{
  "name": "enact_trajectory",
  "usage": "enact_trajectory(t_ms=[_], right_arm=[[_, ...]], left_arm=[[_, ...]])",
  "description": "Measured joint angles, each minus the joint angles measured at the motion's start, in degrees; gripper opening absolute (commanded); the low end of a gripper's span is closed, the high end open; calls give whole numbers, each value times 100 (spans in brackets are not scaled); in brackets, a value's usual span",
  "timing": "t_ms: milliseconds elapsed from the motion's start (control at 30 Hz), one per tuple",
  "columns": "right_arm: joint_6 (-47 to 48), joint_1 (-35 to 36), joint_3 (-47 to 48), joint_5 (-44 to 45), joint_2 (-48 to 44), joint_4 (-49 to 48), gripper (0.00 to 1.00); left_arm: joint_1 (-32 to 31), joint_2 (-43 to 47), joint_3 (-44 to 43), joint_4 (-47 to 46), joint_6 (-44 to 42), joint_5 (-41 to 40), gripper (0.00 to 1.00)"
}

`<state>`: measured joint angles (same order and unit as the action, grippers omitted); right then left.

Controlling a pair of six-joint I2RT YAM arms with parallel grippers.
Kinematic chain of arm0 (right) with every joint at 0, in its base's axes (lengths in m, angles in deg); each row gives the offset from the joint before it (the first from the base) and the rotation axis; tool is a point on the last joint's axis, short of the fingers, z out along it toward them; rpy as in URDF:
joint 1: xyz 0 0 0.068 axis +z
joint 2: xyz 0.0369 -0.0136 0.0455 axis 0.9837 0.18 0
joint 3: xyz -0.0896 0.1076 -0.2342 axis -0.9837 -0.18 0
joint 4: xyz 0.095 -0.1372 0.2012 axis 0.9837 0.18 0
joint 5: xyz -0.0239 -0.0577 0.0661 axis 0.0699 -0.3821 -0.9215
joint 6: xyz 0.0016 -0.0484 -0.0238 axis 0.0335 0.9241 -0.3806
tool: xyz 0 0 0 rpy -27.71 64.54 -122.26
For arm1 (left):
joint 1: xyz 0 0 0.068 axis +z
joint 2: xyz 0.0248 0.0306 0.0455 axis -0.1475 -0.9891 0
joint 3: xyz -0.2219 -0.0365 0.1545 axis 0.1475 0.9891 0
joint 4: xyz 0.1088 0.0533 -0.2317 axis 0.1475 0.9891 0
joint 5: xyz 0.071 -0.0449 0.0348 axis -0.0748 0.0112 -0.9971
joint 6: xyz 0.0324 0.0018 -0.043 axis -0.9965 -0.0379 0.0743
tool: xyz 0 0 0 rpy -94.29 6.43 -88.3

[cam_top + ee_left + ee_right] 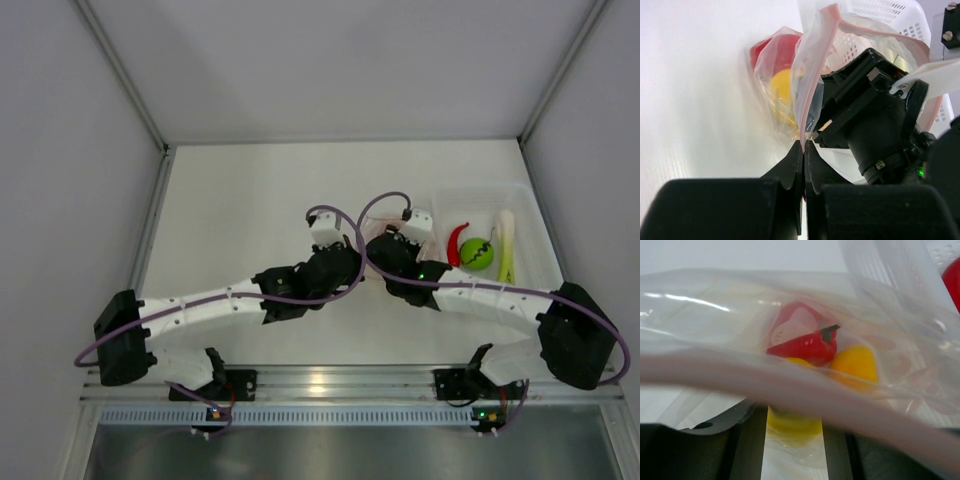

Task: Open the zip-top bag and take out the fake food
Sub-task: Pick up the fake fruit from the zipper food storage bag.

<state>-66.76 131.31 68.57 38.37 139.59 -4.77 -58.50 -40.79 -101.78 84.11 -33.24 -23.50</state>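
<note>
Clear, crinkly plastic shows in both wrist views. The zip-top bag (812,65) sits on the tabletop (240,210) near the middle, just left of the white tray (530,215), with its pink zip strip (840,15) parted into a wide loop.

The left hand (804,147) has its fingers pressed together on one corner of the bag's lip, pinching the film. That looks meant to anchor the bag and keep the mouth open.

The right hand (794,430) points into that mouth, and the strip curves around its body in the left wrist view. Its fingers stand spread, with a gap between them. My guess is that it already holds a yellow piece inside.

A red pepper (805,342) and a yellow piece (856,364) lie in the bag. Another yellow shape shows low between the right fingers.

A red chili (457,243), a green ball (477,253) and a pale leek-like stalk (506,245) lie in the tray.

From above, the two wrists cover most of the bag. In the right wrist view the strip is a blurred band, and I cannot tell whether the right fingers touch any film.
</note>
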Motion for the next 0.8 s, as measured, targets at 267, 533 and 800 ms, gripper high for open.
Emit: enact_trajectory(t_ms=[267, 533, 800], right_arm=[[1163, 13, -505, -186, -354, -1123, 1], [1499, 57, 66, -452, -4, -811, 0], [1679, 269, 800, -496, 258, 59, 0]], left_arm=[[-20, 28, 0, -4, 15, -2, 0], [-20, 216, 0, -192, -214, -4, 0], [-20, 221, -7, -302, -529, -11, 0]])
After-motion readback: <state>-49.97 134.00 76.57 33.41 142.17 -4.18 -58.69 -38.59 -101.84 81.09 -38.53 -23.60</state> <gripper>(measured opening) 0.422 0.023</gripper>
